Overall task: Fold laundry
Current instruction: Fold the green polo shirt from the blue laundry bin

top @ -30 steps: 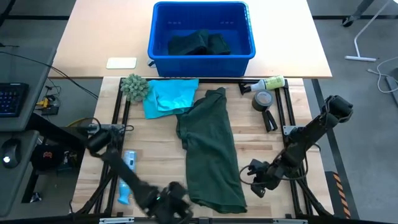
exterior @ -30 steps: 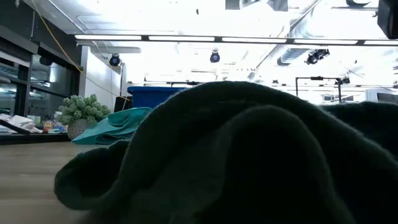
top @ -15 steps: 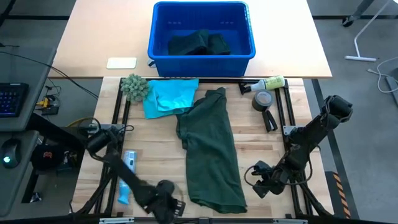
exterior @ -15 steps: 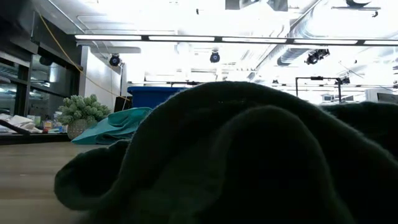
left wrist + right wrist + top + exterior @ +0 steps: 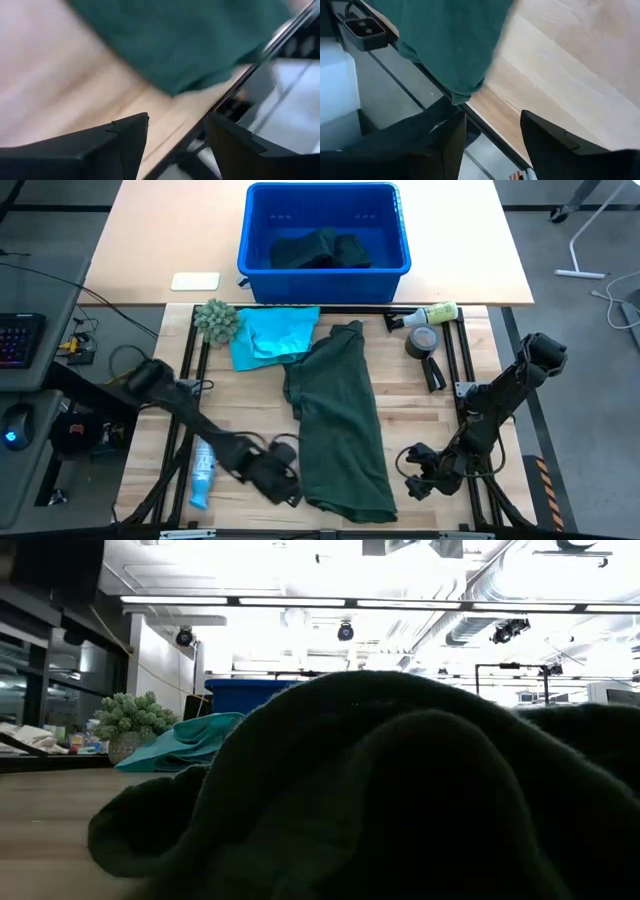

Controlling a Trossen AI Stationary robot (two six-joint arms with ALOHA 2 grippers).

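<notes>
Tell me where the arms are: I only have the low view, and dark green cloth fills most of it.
Observer: In the high view, the left arm ends beside the left edge of the dark green garment, near its front hem.
Operator: And the right one?
Observer: The right arm ends over the bare table to the garment's right, apart from it.
Operator: Is either holding cloth?
Observer: No. Both wrist views show the jaws open with nothing between them.
Operator: Is the blue bin empty?
Observer: No, more dark cloth lies inside the blue bin.
</notes>
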